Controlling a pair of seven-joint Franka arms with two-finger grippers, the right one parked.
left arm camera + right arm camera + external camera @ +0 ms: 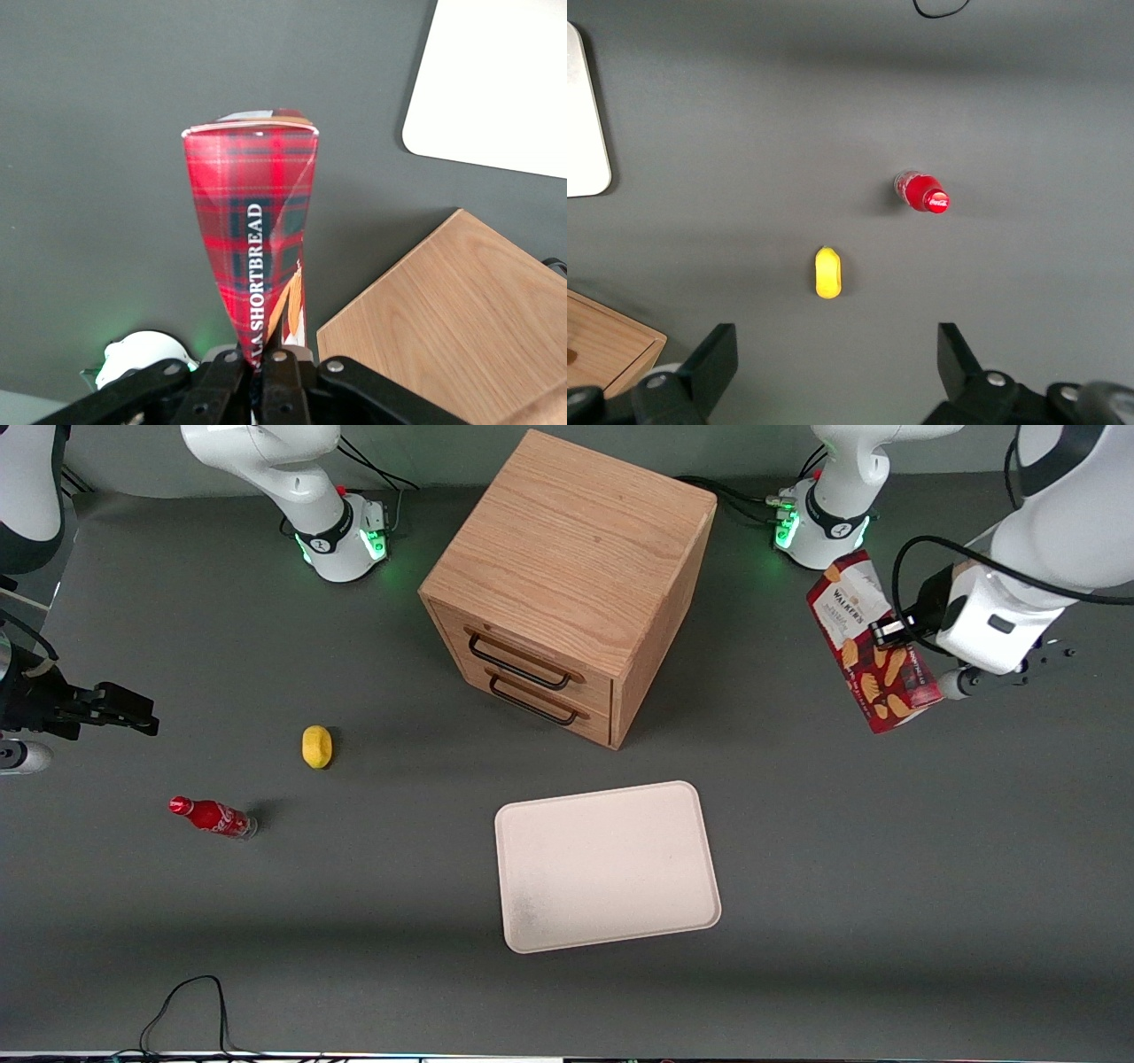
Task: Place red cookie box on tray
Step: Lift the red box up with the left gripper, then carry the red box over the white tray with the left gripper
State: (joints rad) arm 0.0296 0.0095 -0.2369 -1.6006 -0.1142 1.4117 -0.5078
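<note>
Front view: the hand point(895, 633) is gripping the red cookie box point(871, 643) in the upper right of the frame and holding it tilted, above the dark grey bench point(266, 921), while the cream tray point(607, 865) is lying flat in the lower centre, nearer the camera than the wooden drawer cabinet point(571, 580), with a yellow object point(316, 746) and a small red cola bottle point(211, 816) sitting at the left. Left wrist view: the hand point(259, 365) is clamping the tartan box point(255, 239) at one end, the box reaching away over the bench with the tray's corner point(492, 84) and the cabinet top point(452, 328) nearby. Right wrist view: the bottle point(924, 192) is lying right of centre, the yellow object point(827, 272) is lying lower and nearer the middle, and the tray's edge point(585, 124) is showing at the upper left.
</note>
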